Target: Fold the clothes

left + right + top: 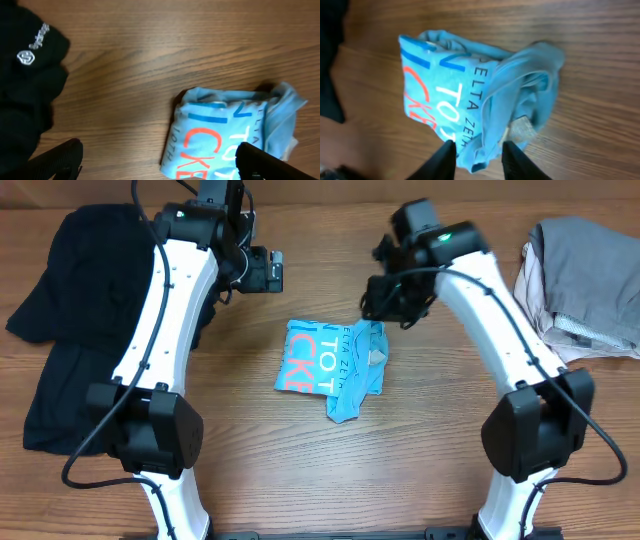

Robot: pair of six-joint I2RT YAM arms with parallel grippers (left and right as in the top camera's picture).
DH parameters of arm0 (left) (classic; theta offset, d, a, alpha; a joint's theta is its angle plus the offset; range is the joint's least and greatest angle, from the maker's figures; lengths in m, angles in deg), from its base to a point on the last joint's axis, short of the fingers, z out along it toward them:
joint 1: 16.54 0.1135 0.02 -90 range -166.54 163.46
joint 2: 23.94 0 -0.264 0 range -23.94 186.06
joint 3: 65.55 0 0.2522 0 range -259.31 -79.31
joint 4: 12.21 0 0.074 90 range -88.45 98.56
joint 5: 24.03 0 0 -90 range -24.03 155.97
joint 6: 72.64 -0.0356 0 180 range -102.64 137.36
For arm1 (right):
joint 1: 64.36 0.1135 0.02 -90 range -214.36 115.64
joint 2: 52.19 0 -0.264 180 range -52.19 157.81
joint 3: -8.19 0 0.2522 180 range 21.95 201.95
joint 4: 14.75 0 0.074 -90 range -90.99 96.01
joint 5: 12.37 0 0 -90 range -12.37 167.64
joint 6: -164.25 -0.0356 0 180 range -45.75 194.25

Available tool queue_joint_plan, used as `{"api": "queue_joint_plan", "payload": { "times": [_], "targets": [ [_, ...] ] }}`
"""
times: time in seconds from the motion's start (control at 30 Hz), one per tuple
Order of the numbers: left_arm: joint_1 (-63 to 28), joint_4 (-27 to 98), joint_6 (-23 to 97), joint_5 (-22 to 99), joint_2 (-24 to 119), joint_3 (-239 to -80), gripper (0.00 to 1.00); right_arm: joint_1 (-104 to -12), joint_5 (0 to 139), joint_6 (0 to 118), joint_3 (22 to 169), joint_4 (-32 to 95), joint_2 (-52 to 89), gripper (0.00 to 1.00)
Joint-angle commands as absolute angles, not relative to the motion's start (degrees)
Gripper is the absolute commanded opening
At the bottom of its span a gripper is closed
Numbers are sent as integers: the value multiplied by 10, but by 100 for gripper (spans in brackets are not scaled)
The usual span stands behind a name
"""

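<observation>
L gripper (157, 162) is held spread wide, empty, up-left of the T-shirt (330, 360), which is bunched btwn the arms w/ its loose side to the right. R gripper (477, 161), part-spread w/ nothing pinched, is placed nearer, over that side.

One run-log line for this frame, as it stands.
light blue T-shirt: roughly folded, on wooden table | left hand: open, empty | right hand: open above shirt edge

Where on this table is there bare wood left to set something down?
Free: the front strip between the left arm and the right arm, nearer than the blue T-shirt; also the back middle beyond it. Crowded: the left edge under the black shirt, and the far right corner with the grey and beige garments.
</observation>
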State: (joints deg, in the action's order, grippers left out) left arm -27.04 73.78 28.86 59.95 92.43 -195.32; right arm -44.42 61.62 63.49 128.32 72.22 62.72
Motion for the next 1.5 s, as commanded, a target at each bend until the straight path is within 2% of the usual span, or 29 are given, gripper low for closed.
{"api": "queue_joint_plan", "payload": {
  "times": [0.0,0.2,0.6,0.87,1.07,1.17,1.23,1.33,1.43,1.47],
  "targets": [
    [-270,733,292,636,926,-1937,100,-426,667,577,1253,699,628,30],
    [-270,716,292,641,926,-1919,100,-393,689,563,1215,655,628,29],
    [-270,716,292,641,926,-1919,100,-392,690,560,1157,573,630,31],
    [-270,718,292,641,926,-1919,100,-392,685,560,1157,561,649,41],
    [-270,719,291,641,926,-1919,100,-392,670,560,1156,561,675,41],
    [-270,718,291,641,926,-1919,100,-392,671,560,1157,556,675,37],
    [-270,719,291,641,926,-1919,100,-395,671,560,1157,552,675,28],
    [-270,720,291,641,926,-1919,100,-403,671,559,1157,552,675,20],
    [-270,720,291,641,926,-1919,100,-417,671,559,1157,556,675,4],
    [-270,720,291,641,926,-1919,100,-421,671,559,1157,557,675,4]
  ]
}}
